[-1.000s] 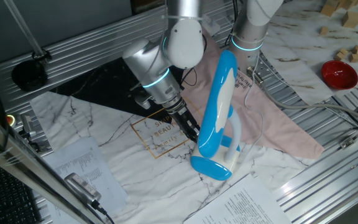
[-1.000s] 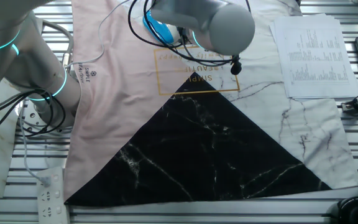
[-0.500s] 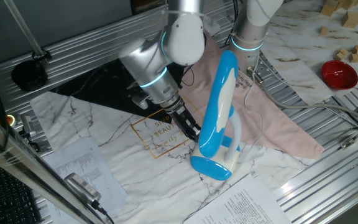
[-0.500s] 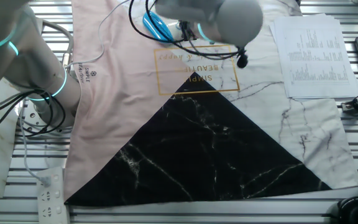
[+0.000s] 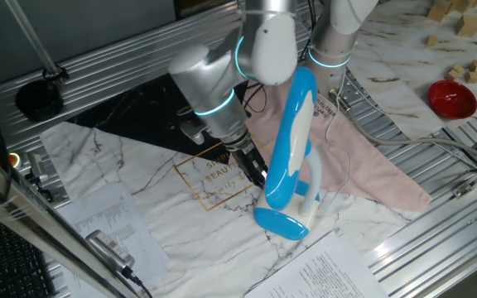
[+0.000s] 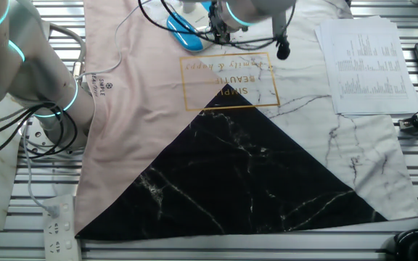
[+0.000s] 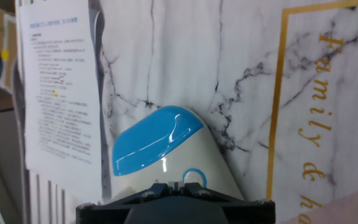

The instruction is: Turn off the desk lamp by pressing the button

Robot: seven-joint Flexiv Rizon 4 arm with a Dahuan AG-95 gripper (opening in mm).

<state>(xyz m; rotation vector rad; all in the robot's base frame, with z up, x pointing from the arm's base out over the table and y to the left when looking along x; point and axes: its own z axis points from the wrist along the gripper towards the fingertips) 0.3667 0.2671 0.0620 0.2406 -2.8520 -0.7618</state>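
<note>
The desk lamp is sky-blue and white and stands on the marble cloth, its long head tilted up over its blue oval base. In the hand view the base's blue end and white part lie just below me, with a blue ring button on the white part. My gripper points down at the lamp's left side, close over the base. Its black fingertips meet with no visible gap, right beside the ring button. In the other fixed view only a blue bit of the lamp shows under the arm.
A pink cloth lies under and behind the lamp. Printed sheets lie at the front and left. A second arm's base stands behind the lamp. A red bowl and wooden blocks are at the far right.
The arm's upper links have swung to the right, toward the lamp head. The gripper has stayed low beside the lamp base, shifting only slightly.
</note>
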